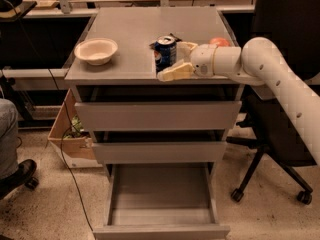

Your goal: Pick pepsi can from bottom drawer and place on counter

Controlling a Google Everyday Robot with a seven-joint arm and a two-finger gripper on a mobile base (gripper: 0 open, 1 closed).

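The pepsi can (165,52), dark blue with a silver top, stands upright on the counter (130,29) near its front edge. My gripper (173,60) is at the can's right side, level with it. Its fingers are spread, one cream finger (175,73) in front of the can and the other behind it, apart from the can. The bottom drawer (160,231) is pulled out below and nothing shows inside it.
A cream bowl (96,50) sits on the counter's left side. A flat black snack bar (174,37) lies behind the can and a red object (219,41) behind my wrist. A black office chair (280,134) stands at the right, a cardboard box (70,134) at the left.
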